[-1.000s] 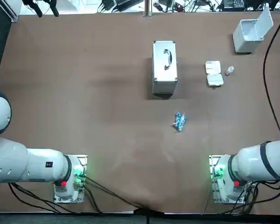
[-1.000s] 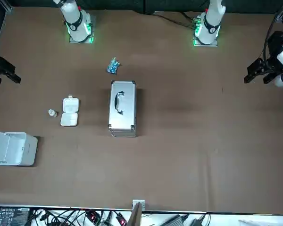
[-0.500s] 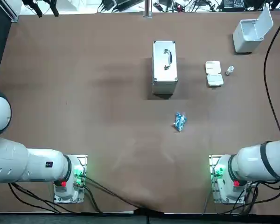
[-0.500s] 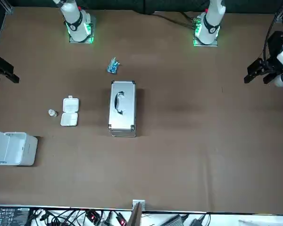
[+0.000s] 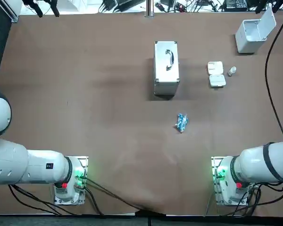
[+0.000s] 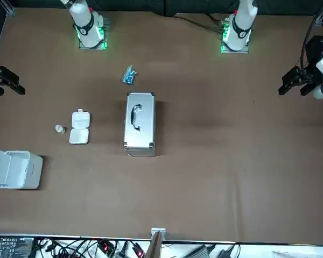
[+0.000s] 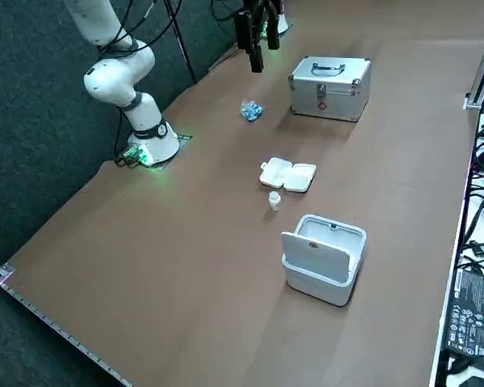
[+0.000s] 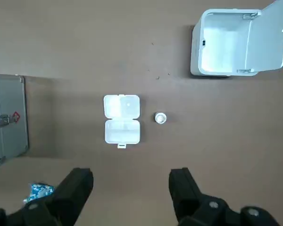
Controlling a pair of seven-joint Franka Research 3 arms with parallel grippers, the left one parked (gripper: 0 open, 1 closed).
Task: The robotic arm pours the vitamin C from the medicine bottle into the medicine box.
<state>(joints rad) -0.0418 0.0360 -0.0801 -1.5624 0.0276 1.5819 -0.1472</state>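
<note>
Little changed: right end effector (image 8: 130, 181) released, empty, high over surface (image 8: 75, 42), barely drifted. Medicine bottle (image 8: 160, 117) just beside open medicine box (image 8: 122, 118), both unmoved. Judgement: approach not begun.

You're looking at tabletop (image 5: 85, 94) carrying: silver case (image 5: 166, 68) lying mid-far; medicine box (image 5: 216, 74), medicine bottle (image 5: 232, 71) just beside, sitting near right edge; white bin (image 5: 251, 34) occupying far-right corner; blue packet (image 5: 181, 123) lying centre.

Brushed-metal case (image 5: 166, 68), glossy white plastic medicine box (image 5: 217, 81), matt brown table (image 5: 85, 94), matt black end effector (image 8: 131, 178) over table's right side
</note>
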